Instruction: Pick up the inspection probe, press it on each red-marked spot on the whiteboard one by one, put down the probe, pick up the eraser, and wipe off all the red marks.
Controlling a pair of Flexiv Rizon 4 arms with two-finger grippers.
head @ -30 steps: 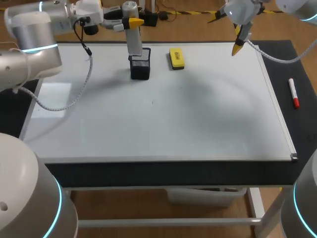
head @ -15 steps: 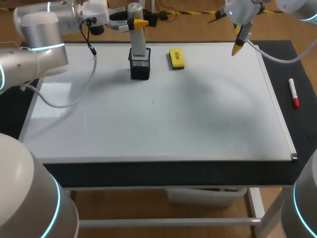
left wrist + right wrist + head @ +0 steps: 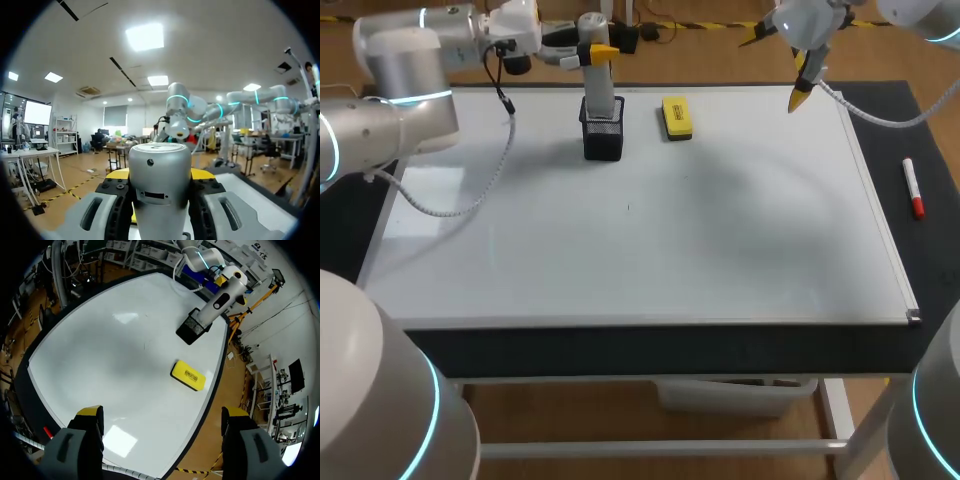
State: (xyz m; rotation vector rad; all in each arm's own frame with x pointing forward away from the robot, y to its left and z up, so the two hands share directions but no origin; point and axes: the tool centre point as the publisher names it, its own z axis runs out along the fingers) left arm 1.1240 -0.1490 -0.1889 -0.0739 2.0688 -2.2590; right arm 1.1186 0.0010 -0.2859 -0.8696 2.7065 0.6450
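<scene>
**Status: probe at holder, eraser not yet taken up**

Nearest lies the white rectangular whiteboard (image 3: 720,250), which covers most of the dark table (image 3: 930,260). No red marks can be made out on it in the head view or the right wrist view; only a tiny dark speck is seen near its middle. A red-capped white marker pen (image 3: 913,188) lies on the table just beside the board's right edge.

Towards the far edge, the silver cylindrical inspection probe (image 3: 600,90) stands upright in a black mesh holder (image 3: 603,135). The left end effector (image 3: 590,46) sits around the probe's upper part, and its fingers appear to be closed against both sides. The yellow block eraser (image 3: 676,117) lies flat near the holder, apart from both arms.

The right end effector (image 3: 802,92) hangs over the far right corner, spread wide and holding nothing.

Judged from this, release of the probe is still due, followed by the eraser pick-up. How much wiping is left cannot be told.
</scene>
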